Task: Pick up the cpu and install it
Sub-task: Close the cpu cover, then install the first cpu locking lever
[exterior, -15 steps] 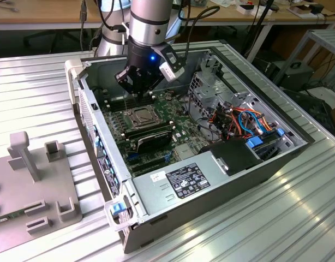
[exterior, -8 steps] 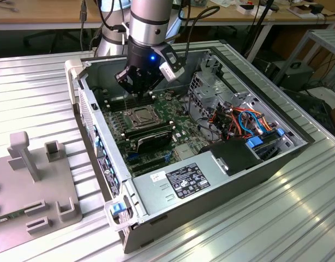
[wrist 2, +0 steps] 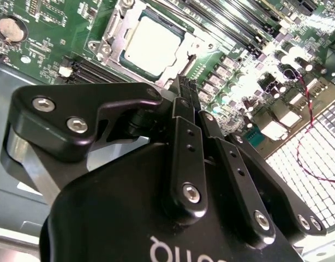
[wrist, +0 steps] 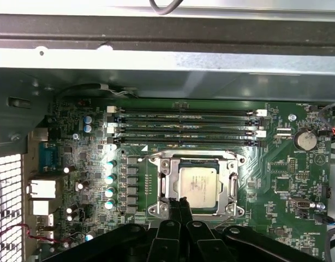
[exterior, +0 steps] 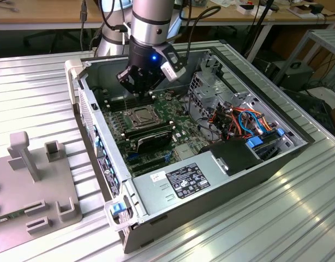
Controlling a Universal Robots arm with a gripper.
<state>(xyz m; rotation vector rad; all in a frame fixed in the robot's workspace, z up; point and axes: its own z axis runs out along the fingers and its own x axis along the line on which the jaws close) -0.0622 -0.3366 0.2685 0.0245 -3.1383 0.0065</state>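
Exterior view shows the ribbed counter (exterior: 36, 82) carrying the computer case (exterior: 99, 142) on its side with the panel off, which lets me reach straight down to the motherboard (wrist: 282, 180). My tool (wrist: 179, 202) hangs low over the board. Its fingers are pressed together with nothing between them, tips at the edge of the socket frame (wrist: 166, 174). The cpu (wrist: 197, 185) lies flat inside that frame, apparently seated.

The cpu (wrist: 198, 187) is dull grey, the motherboard (wrist: 279, 218) green.
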